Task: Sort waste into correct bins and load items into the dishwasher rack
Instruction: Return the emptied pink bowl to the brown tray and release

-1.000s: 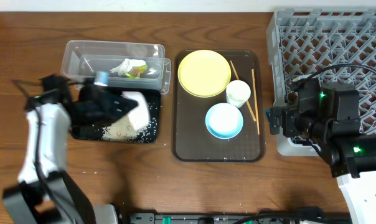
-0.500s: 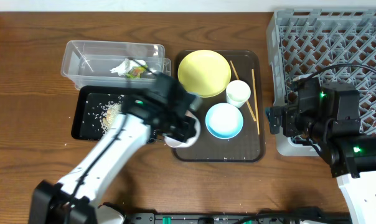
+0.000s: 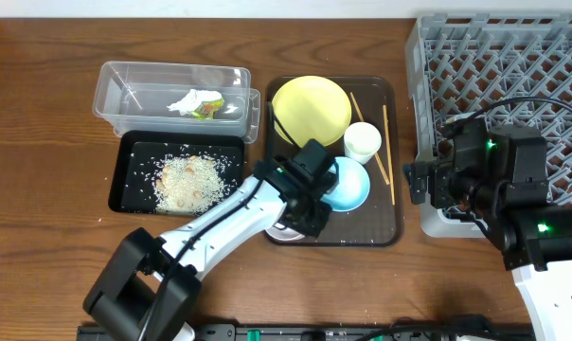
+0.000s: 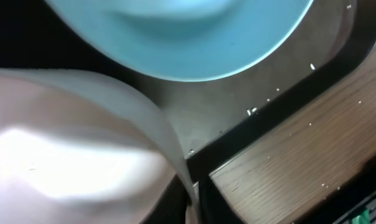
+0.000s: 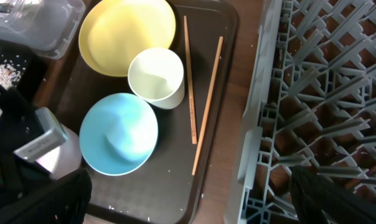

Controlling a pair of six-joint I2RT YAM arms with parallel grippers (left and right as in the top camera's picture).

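Note:
My left gripper (image 3: 300, 213) is shut on the rim of the white bowl (image 3: 284, 230) at the front-left corner of the brown tray; the bowl fills the left wrist view (image 4: 70, 155), beside the light-blue bowl (image 4: 182, 31). The rice heap (image 3: 187, 180) lies in the black tray (image 3: 125, 194). The wrapper (image 3: 199, 102) lies in the clear tub (image 3: 116, 80). The yellow plate (image 3: 310, 111), white cup (image 3: 362, 142), light-blue bowl (image 3: 352, 185) and chopsticks (image 3: 388, 142) sit on the brown tray. My right gripper (image 5: 188, 205) is open and empty at the grey rack's (image 3: 513, 57) left wall.
The dark-brown serving tray (image 3: 381, 227) lies between the bins and the rack. Loose grains are scattered on the black tray, the brown tray's front and the wooden table (image 3: 40, 142). The rack's left wall (image 5: 256, 124) stands just right of the brown tray.
My left arm has swung right from the black tray to the brown tray with the white bowl. The rice now lies heaped in the black tray. The right arm has not moved.

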